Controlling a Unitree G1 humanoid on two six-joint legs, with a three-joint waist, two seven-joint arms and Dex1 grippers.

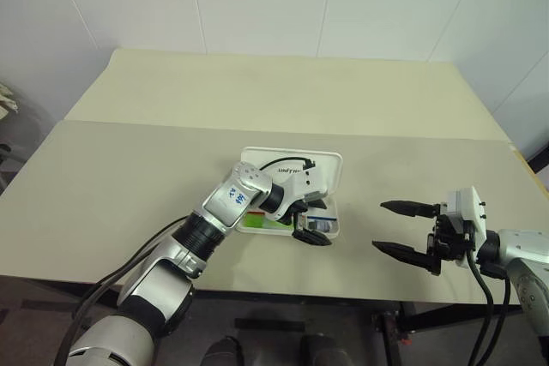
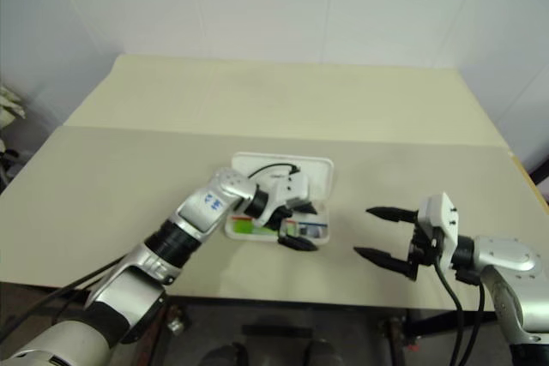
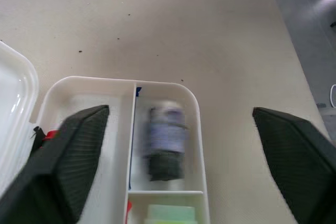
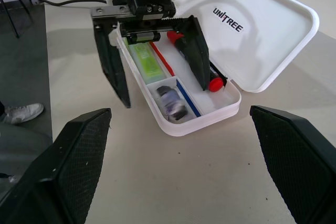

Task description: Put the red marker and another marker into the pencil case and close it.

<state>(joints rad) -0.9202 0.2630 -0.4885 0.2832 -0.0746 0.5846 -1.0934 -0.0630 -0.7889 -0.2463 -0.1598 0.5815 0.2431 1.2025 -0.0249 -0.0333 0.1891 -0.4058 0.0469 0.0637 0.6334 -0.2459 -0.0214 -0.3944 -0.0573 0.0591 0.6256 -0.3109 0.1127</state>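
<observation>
The white pencil case [image 4: 210, 119] lies open on the table with its lid [image 4: 262, 40] folded back. In its near compartment lies the lime-green marker [image 4: 144, 59]. The red marker [image 4: 216, 83] rests in the lane by the hinge, its middle hidden behind a finger of my left gripper. A small grey-blue and black object [image 3: 165, 141], blurred, sits in the end compartment. My left gripper [image 1: 313, 220] hovers just over the case, open, holding nothing. My right gripper [image 1: 379, 225] is open and empty, apart from the case on its right and pointing at it.
The case sits mid-table, close to the front edge [image 1: 343, 293]. A seam [image 1: 129, 126] runs across the tabletop behind it. White wall panels stand at the back. Open tabletop lies to the left and behind the case.
</observation>
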